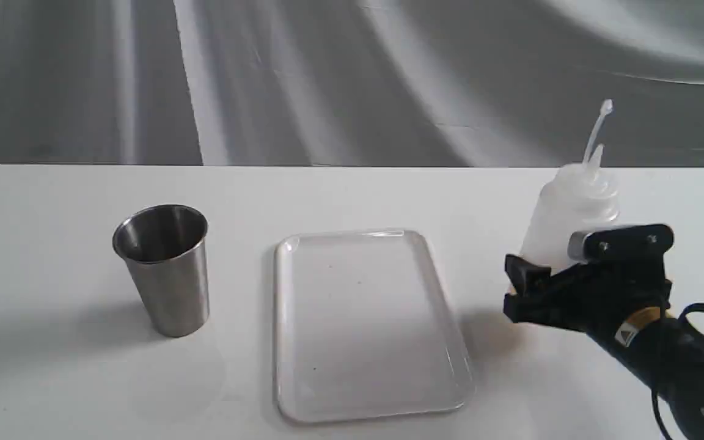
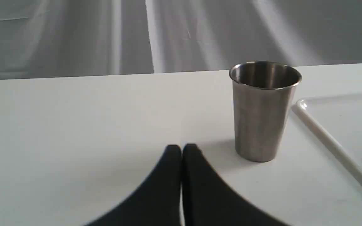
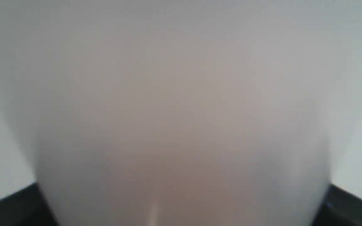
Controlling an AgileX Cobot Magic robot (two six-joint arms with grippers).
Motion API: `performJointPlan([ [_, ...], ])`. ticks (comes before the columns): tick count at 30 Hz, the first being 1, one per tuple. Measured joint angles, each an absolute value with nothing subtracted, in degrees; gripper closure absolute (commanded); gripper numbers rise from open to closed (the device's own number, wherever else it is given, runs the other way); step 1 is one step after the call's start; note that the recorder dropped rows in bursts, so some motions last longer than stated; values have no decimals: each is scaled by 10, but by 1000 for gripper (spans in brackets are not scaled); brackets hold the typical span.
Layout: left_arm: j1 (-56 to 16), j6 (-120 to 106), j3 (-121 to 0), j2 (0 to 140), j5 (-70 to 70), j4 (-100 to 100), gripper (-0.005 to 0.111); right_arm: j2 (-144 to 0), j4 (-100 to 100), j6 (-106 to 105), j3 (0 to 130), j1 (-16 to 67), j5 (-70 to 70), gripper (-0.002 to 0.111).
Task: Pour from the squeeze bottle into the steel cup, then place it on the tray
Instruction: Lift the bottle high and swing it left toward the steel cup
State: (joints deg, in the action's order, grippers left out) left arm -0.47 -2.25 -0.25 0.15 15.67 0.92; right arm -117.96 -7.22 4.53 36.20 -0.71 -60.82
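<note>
A translucent white squeeze bottle [image 1: 566, 208] is standing near the right edge of a white table [image 1: 52, 379], leaning slightly, with its thin pointed nozzle [image 1: 596, 156] aiming upward and a small cap on a strap [image 1: 605, 107] arching above it. The right gripper [image 1: 563, 272] is reaching in from the lower right and clasping the bottle's lower body, one black finger on each side. The gripper is hiding the bottle's base, so it is not possible to tell whether it is resting on the table. In the right wrist view the bottle [image 3: 181, 110] is filling almost the whole picture as a pale blur, with black fingers [image 3: 11, 207] pressing against its two sides. Left of the bottle and apart from it, a flat rectangular white tray [image 1: 364, 330] is lying bare in the middle of the table. Further left, well apart from the tray, a small steel cup [image 1: 165, 269] is standing upright, mouth open to the top. In the left wrist view the left gripper [image 2: 181, 147] is hovering well above the table with its two dark fingers pressed together, holding nothing, while the cup [image 2: 262, 113] is standing nearby with the tray [image 2: 350, 119] beside it. A creased grey cloth [image 1: 327, 79] is hanging behind the table.
</note>
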Motion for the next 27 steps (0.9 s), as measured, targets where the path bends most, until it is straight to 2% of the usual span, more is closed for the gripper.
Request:
performJointPlan([
  [10, -5, -23, -3, 1, 157, 9, 107, -957, -122, 77, 364, -7, -541, 108],
  [19, -5, -23, -3, 1, 157, 9, 107, -795, -139, 77, 475, -7, -187, 108],
  [27, -5, -23, -3, 1, 157, 9, 107, -771, -139, 77, 629, -6, 39, 108],
])
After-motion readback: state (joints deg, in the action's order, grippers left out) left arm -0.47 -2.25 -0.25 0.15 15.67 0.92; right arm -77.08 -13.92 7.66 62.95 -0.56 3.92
